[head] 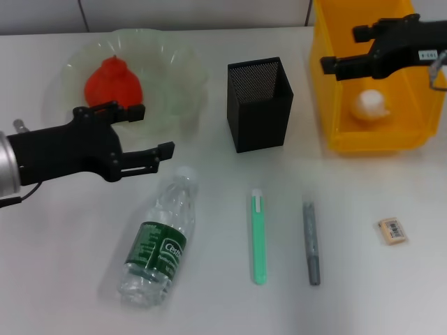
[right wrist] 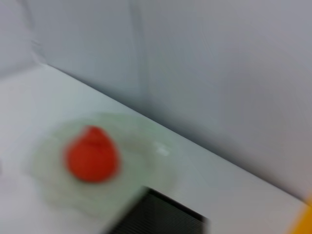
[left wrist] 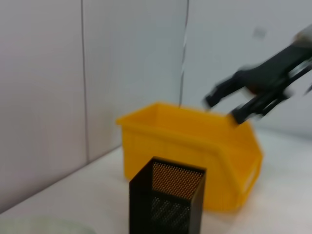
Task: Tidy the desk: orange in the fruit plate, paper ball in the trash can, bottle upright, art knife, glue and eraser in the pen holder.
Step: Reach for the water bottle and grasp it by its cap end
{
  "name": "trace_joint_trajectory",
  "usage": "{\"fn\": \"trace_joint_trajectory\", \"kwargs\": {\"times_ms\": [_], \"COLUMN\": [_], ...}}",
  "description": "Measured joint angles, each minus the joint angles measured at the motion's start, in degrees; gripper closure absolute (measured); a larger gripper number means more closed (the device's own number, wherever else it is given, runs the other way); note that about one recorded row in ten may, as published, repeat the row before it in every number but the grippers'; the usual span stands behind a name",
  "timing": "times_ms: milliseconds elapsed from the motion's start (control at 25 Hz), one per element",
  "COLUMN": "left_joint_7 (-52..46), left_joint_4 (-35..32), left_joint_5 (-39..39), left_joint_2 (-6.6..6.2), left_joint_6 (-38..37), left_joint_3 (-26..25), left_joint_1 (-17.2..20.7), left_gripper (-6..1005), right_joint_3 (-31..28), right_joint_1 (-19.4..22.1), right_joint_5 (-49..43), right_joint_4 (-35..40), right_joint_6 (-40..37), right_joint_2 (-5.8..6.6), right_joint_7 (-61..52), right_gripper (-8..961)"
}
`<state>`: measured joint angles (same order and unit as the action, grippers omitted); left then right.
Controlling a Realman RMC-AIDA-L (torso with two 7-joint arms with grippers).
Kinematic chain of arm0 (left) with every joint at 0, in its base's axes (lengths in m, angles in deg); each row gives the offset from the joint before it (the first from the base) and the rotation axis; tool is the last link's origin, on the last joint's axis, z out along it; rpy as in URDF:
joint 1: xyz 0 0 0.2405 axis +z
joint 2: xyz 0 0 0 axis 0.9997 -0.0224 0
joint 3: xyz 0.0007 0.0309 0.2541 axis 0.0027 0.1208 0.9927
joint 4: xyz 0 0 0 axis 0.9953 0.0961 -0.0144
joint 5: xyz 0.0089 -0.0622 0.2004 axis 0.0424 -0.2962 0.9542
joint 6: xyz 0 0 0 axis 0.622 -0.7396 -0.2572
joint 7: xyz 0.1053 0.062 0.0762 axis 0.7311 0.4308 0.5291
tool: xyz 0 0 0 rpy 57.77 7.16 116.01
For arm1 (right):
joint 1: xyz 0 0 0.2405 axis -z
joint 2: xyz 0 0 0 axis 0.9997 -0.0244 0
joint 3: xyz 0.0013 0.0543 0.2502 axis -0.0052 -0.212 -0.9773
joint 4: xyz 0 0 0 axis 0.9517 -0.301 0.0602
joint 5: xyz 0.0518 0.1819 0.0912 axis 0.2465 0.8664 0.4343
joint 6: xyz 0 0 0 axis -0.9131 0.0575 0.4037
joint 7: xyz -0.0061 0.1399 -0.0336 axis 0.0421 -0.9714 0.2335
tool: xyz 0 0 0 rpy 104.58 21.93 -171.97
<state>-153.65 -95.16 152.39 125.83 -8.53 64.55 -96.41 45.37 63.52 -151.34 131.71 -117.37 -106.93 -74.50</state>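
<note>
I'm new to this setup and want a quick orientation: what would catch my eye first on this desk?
The bright yellow trash can at the far right stands out, with the paper ball inside it and the open right gripper above it. At the far left, the red-orange orange sits in the pale-green fruit plate, the open left gripper by its near rim. Nearer, the bottle lies on its side.

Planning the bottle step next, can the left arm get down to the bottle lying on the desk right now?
Probably yes. The left gripper, open and empty, hovers just behind the bottle, which lies on its side with nothing over it.
</note>
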Motion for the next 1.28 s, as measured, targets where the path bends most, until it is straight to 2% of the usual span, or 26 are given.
{"fn": "trace_joint_trajectory", "kwargs": {"times_ms": [120, 200, 240, 400, 480, 840, 1000, 1040, 1120, 1160, 1280], "left_joint_7": [-10.2, -19.5, -23.2, -37.6, -42.8, -64.7, -66.3, -67.6, -68.1, -68.5, -68.8], "left_joint_4": [-11.8, -19.0, -20.9, -25.7, -26.1, -24.2, -22.3, -20.2, -19.2, -16.6, -14.5], "left_joint_5": [6.4, 13.3, 16.3, 28.9, 33.4, 48.5, 48.6, 48.9, 49.0, 48.8, 48.7], "left_joint_2": [-0.16, -0.11, -0.09, 0.05, 0.09, 0.19, 0.21, 0.21, 0.2, 0.2, 0.24], "left_joint_6": [7.5, 10.6, 11.3, 13.7, 15.9, 18.6, 19.0, 19.4, 19.5, 19.7, 19.8], "left_joint_3": [8.0, 12.7, 14.4, 21.5, 24.6, 32.5, 33.1, 32.8, 32.5, 32.1, 32.0], "left_joint_1": [4.0, 6.0, 6.4, 6.2, 5.8, 1.1, -0.5, -1.9, -2.5, -4.4, -5.8], "left_gripper": [178, 178, 178, 179, 180, 181, 182, 182, 183, 183, 184], "right_joint_3": [1.8, 3.2, 4.6, 6.6, 8.0, 8.0, 7.8, 8.1, 8.2, 8.2, 8.2], "right_joint_1": [5.3, 7.2, 8.9, 10.6, 11.4, 12.3, 12.5, 12.5, 12.6, 12.6, 12.6], "right_joint_5": [11.6, 14.9, 15.6, 16.4, 17.5, 19.6, 19.7, 19.7, 19.7, 19.7, 19.7], "right_joint_4": [-2.8, -5.6, -8.8, -14.4, -20.1, -28.7, -29.0, -29.0, -29.0, -29.1, -29.1], "right_joint_6": [-3.7, -5.8, -7.4, -8.0, -8.1, -8.2, -8.2, -8.1, -8.0, -7.9, -7.8], "right_joint_2": [-0.09, -0.1, -0.28, -0.42, -0.44, -0.41, -0.47, -0.48, -0.47, -0.48, -0.48], "right_joint_7": [12.9, 19.1, 24.5, 32.3, 39.6, 50.0, 50.5, 50.6, 50.6, 50.6, 50.7], "right_gripper": [113, 107, 107, 107, 108, 107, 107, 107, 107, 107, 107]}}
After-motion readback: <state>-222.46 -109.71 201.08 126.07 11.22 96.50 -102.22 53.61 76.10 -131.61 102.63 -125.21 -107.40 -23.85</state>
